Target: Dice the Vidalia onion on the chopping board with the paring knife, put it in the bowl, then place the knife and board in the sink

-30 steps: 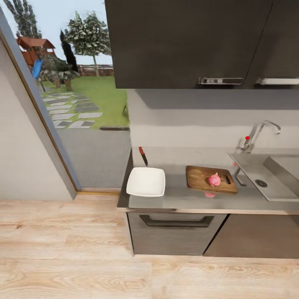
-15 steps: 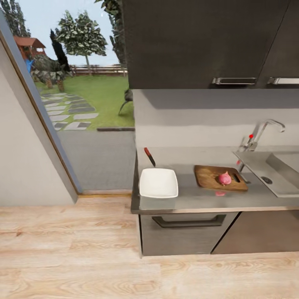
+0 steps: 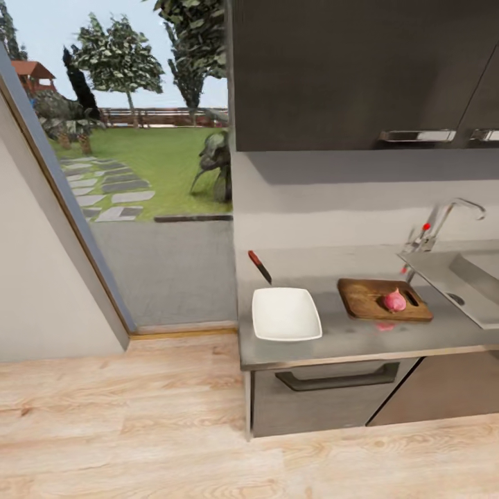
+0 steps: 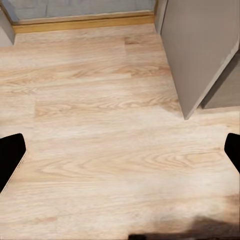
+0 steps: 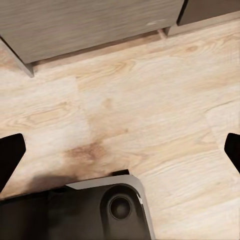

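Head view. A grey stone-like countertop [image 3: 346, 339] is seen over dark grey cabinets [image 3: 326, 398] with a bar handle. On it, a white squarish bowl [image 3: 285, 314] with rounded corners and thin flared walls is set near the counter's left end. Just behind the bowl lies the paring knife [image 3: 260, 267] — reddish-brown handle, dark narrow blade pointing toward the bowl. To the right of the bowl, apart from it, a dark brown wooden chopping board [image 3: 383, 299] is laid flat; the onion [image 3: 395, 301], rendered pink and rounded, rests on the board. The grey sink [image 3: 464, 277] with its chrome tap [image 3: 443, 222], red-dotted, is placed at the far right.

Left wrist view. The left gripper [image 4: 120, 155] is held over light wood flooring [image 4: 100, 125] — its dark fingertips [image 4: 10, 157] are spread wide, nothing between them.

Right wrist view. The right gripper [image 5: 120, 152] is likewise parted and unladen, above the floor and the robot's dark base [image 5: 95, 210].
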{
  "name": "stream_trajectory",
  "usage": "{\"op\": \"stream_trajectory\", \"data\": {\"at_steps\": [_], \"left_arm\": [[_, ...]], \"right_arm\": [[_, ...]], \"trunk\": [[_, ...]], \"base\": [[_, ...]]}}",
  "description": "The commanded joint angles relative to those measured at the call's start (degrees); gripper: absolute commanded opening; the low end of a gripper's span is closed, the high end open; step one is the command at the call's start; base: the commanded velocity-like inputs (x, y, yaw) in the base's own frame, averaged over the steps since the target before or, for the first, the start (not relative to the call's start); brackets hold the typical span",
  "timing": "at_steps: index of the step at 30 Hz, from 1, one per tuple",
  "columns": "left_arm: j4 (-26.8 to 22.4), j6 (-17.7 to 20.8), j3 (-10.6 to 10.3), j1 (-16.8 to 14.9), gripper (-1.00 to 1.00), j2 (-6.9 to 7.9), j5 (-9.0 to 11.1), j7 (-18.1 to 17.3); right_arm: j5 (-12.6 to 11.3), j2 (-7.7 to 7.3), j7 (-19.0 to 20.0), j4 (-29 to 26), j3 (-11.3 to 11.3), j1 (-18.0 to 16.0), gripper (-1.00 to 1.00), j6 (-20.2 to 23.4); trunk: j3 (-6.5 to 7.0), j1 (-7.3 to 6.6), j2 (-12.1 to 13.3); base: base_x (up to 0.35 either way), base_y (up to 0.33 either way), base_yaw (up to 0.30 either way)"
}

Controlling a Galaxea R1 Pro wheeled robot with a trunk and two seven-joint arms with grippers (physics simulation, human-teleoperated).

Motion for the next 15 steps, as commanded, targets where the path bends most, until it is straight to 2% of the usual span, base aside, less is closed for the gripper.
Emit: {"op": "stream_trajectory", "data": {"at_steps": [1, 15], "left_arm": [[0.0, -0.17, -0.32, -0.02, 1.0, 0.09, 0.25, 0.39], [0.1, -0.17, -0.32, -0.02, 1.0, 0.07, 0.25, 0.36]], "right_arm": [[-0.33, -0.02, -0.2, -0.11, 0.25, 0.03, 1.0, -0.09], [-0.33, -0.02, -0.2, -0.11, 0.25, 0.03, 1.0, -0.09]], "trunk": [[-0.09, 0.05, -0.1], [-0.09, 0.05, -0.1]], "base": [[0.137, 0.302, -0.107], [0.139, 0.302, -0.11]]}}
